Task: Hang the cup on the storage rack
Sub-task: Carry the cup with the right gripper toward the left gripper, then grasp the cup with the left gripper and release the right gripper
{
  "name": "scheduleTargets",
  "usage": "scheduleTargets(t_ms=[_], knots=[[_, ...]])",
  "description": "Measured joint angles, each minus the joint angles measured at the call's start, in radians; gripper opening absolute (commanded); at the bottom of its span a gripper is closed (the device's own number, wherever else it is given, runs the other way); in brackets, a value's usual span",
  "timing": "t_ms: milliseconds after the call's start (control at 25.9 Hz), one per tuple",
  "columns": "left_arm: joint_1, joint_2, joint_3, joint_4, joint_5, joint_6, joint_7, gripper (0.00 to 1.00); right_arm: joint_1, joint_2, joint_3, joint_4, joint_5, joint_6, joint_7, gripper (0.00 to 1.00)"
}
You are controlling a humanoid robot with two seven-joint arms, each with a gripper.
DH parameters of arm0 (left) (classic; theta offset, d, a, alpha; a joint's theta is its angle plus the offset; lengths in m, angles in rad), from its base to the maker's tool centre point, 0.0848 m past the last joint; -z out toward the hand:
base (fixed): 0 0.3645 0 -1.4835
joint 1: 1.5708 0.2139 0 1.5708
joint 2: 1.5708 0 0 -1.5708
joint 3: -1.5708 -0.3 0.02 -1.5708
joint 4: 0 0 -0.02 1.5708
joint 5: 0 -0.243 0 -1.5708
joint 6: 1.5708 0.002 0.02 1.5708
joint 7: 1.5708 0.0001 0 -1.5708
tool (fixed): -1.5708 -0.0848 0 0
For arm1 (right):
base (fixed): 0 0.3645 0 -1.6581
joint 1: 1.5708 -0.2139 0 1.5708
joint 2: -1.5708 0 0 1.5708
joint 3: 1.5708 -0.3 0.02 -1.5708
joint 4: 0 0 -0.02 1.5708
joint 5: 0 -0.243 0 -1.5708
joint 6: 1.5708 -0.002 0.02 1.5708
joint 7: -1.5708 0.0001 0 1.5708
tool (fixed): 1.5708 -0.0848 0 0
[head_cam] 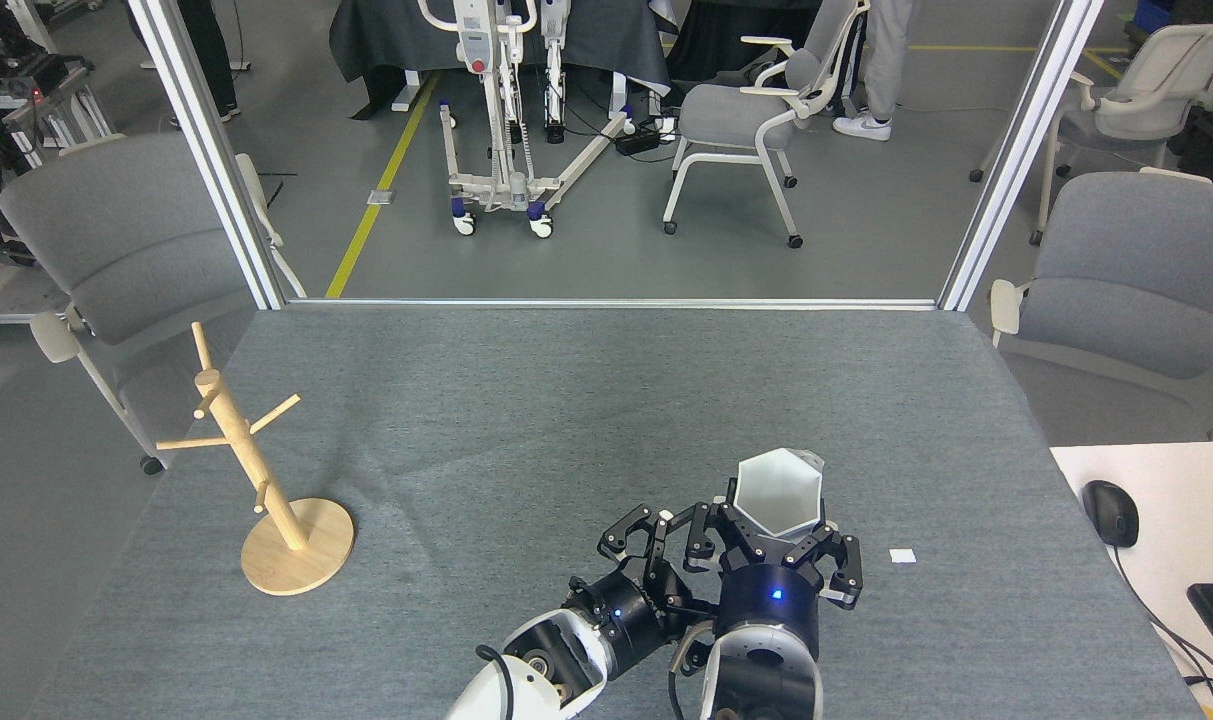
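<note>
The white faceted cup (781,490) is held upright above the table at lower centre-right, its hexagonal rim facing up. My right gripper (774,545) is shut on the cup's lower part from the near side. Just left of it, my left gripper (666,530) is open, its black fingers reaching close to the cup's left side; I cannot tell if they touch it. The wooden storage rack (256,470) stands at the table's left side on its round base, its pegs bare, far from both grippers.
The grey felt table (526,420) reaches a metal frame edge at the back. A small white scrap (902,556) lies right of the grippers. A white desk with a mouse (1109,512) and keyboard adjoins at right. Grey chairs stand beside the table.
</note>
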Motion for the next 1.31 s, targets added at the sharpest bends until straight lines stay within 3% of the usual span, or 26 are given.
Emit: scheduleTargets(t_ms=[503, 1044, 1122, 1315], knots=[[-0.058, -0.004, -0.009, 0.007, 0.094, -0.046, -0.122, 0.99, 0.004, 0.032, 0.046, 0.033, -0.006, 0.002, -0.002, 0.31], [-0.080, -0.005, -0.017, 0.086, 0.253, -0.024, -0.147, 0.99, 0.011, 0.095, 0.073, 0.070, -0.008, 0.003, -0.003, 0.27], [-0.081, -0.005, -0.015, 0.086, 0.268, -0.011, -0.148, 0.90, 0.013, 0.105, 0.062, 0.073, -0.008, 0.003, -0.003, 0.27], [-0.081, -0.004, -0.014, 0.091, 0.279, 0.004, -0.155, 0.47, 0.022, 0.118, 0.055, 0.079, -0.005, 0.005, -0.005, 0.26]])
